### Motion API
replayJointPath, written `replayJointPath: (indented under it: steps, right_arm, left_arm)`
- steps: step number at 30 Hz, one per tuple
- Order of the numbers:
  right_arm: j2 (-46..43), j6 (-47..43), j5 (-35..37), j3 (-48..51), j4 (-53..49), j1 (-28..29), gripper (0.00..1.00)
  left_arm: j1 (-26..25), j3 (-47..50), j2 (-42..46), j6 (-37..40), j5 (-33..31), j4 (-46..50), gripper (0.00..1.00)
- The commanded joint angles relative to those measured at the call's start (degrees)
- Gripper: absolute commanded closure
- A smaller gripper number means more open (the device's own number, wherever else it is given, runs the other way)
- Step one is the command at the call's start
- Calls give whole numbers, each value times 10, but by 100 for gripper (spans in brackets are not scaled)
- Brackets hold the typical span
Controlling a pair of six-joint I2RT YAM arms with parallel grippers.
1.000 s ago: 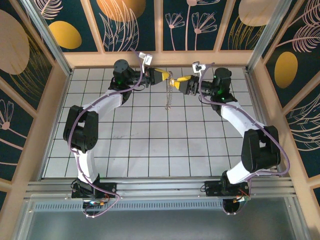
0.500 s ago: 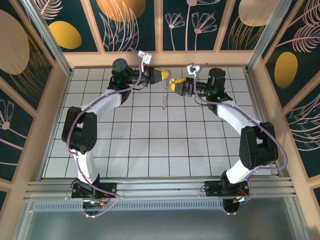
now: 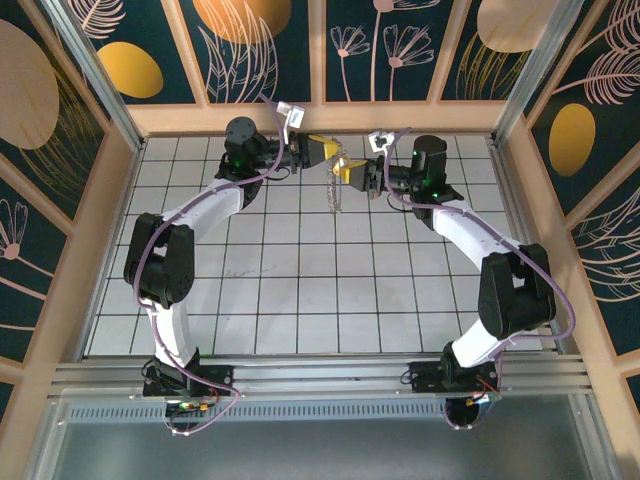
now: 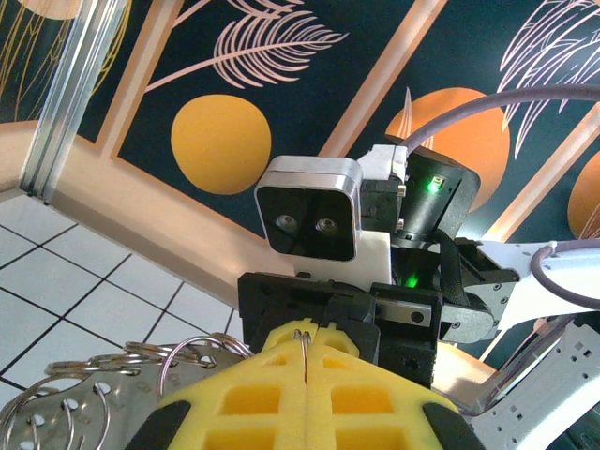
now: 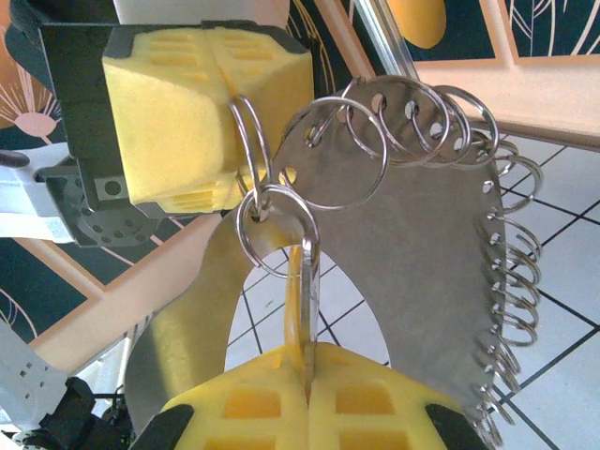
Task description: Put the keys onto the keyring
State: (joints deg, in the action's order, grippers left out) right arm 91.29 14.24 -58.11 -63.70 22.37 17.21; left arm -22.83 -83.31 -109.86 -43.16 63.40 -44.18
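The keyring (image 5: 422, 244) is a silvery band with several split rings (image 5: 511, 281) along its edge; it hangs between the two grippers over the far tiles (image 3: 336, 196). My left gripper (image 4: 307, 339) is shut on one thin wire ring of it (image 5: 246, 127), and more of its rings (image 4: 89, 380) lie at the lower left of the left wrist view. My right gripper (image 5: 305, 354) is shut on a silver split ring (image 5: 299, 286) seen edge-on, with a small silver ring (image 5: 272, 230) looped at its top. In the top view the left gripper (image 3: 328, 152) and the right gripper (image 3: 349, 172) nearly touch.
A wooden back rail (image 3: 320, 118) runs just behind both grippers, with dark patterned panels (image 3: 270, 50) above it. White tiled floor (image 3: 320, 290) stretches toward the arm bases. Wooden side walls (image 3: 95, 230) close in left and right.
The right gripper has closed and shifted left toward the left gripper. The hanging keyring has drawn up shorter and shifted slightly left with it. The left gripper stays shut.
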Motion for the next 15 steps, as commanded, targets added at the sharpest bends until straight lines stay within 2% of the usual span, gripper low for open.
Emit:
replayJointPath:
  steps: [1,15]
  right_arm:
    - [-15,-21,-6,-1,-16,7,100]
    - [15,-43,-18,-35,-48,49,100]
  left_arm:
    - [-2,-20,12,2,-15,-25,100]
    - [-6,-19,7,-17,-22,-48,100]
